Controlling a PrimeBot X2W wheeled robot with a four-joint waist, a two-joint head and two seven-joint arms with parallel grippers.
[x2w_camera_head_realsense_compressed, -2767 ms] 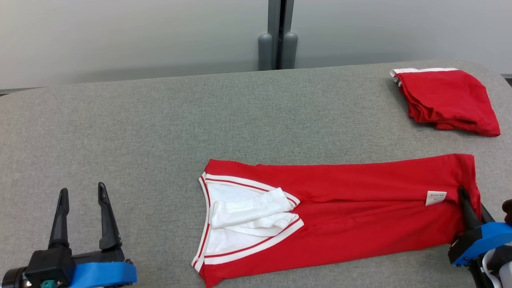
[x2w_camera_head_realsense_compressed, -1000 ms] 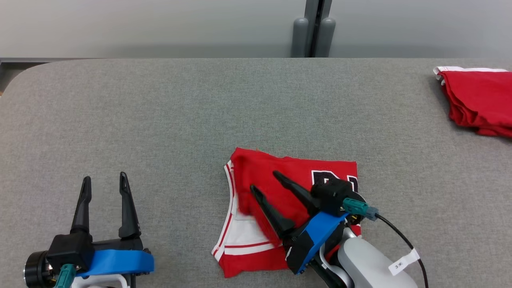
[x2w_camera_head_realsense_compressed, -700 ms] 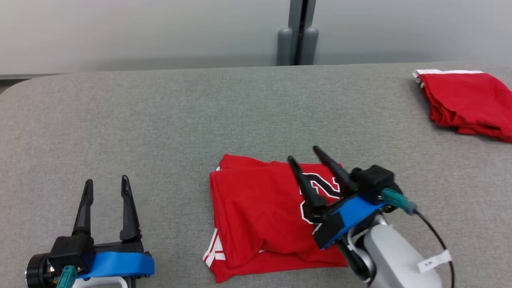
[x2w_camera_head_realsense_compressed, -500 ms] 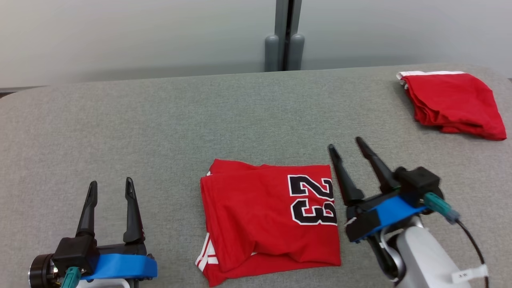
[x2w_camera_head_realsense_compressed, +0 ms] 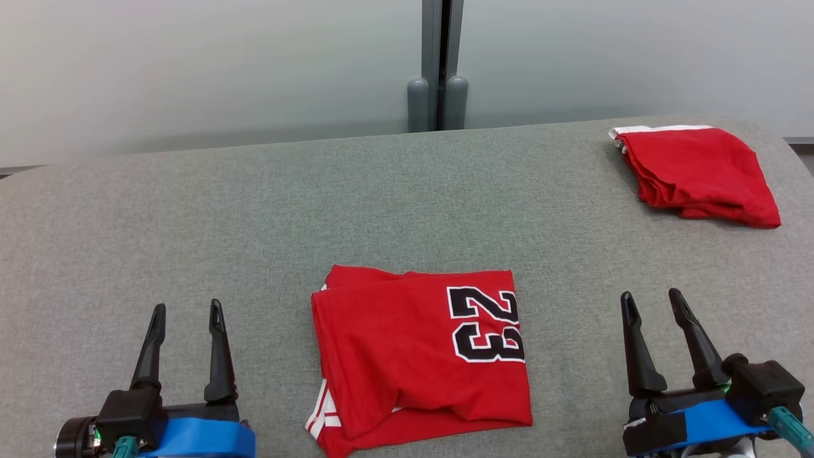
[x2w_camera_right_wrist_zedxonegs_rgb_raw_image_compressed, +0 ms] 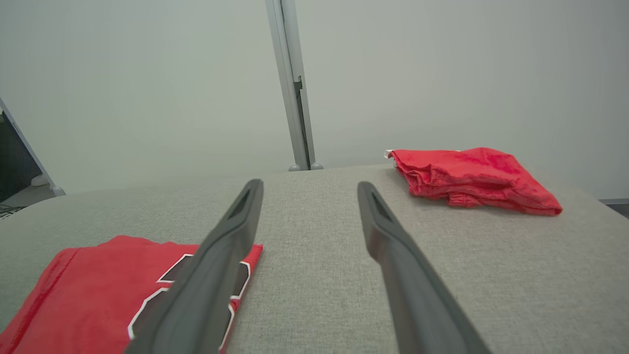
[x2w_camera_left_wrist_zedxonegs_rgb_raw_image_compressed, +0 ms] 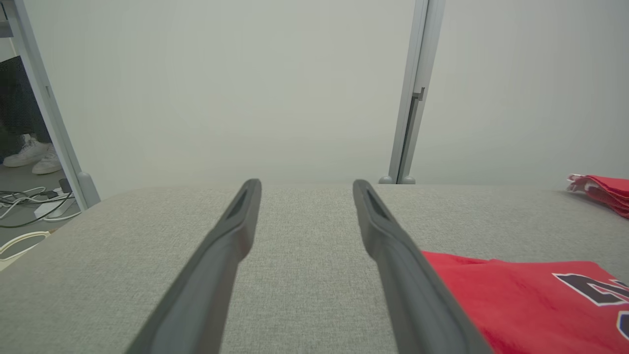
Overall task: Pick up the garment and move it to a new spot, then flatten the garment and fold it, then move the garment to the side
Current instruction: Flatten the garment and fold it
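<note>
- the folded red jersey [x2w_camera_head_realsense_compressed: 420, 356], printed with a black, white-edged "23", lies flat on the grey fabric-covered worktop [x2w_camera_head_realsense_compressed: 254, 210]; position: near middle, between the two pincers, touching neither
- jersey detail: the number faces up on the half toward the robot's right; white-and-red trim shows at the near left corner; the near edge is slightly rumpled
- left pincer [x2w_camera_head_realsense_compressed: 187, 306]: released; its two long dark fingers stand apart with bare worktop showing between them; position: near left, well apart from the jersey's left edge
- right pincer [x2w_camera_head_realsense_compressed: 650, 294]: released; fingers spread, bare worktop between them; position: near right, apart from the jersey's right edge
- left wrist view: the jersey lies at the lower right, beside the right-hand finger
- right wrist view: the jersey lies at the lower left, its numbered end partly behind the left-hand finger
- a second red garment with a white band [x2w_camera_head_realsense_compressed: 696, 175] sits as a loose bundle at the far right of the worktop, well apart from the jersey
- beyond the worktop: pale grey wall panels [x2w_camera_head_realsense_compressed: 191, 63] joined at a grey vertical post [x2w_camera_head_realsense_compressed: 437, 63]
- left wrist view, past the worktop's left end: a person's white shoes [x2w_camera_left_wrist_zedxonegs_rgb_raw_image_compressed: 29, 155]; loose cables [x2w_camera_left_wrist_zedxonegs_rgb_raw_image_compressed: 29, 201] on the floor
</note>
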